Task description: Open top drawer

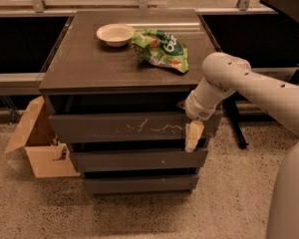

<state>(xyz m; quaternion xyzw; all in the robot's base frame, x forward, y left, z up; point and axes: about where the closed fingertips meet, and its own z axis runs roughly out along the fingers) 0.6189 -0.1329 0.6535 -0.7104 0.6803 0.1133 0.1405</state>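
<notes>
The desk (pixel 89 63) is dark brown. The top drawer (pixel 104 128) is dark grey with pale scratch marks. The cream pincer (pixel 193 136) hangs under the desk's front right corner, on a white arm (pixel 259 86). Near the back edge sit a white bowl (pixel 115 34) and a green bag (pixel 160 48) with white letters

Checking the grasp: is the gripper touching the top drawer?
Cannot tell. In the camera view the gripper overlaps the top drawer at its right end; no contact or gap shows.
</notes>
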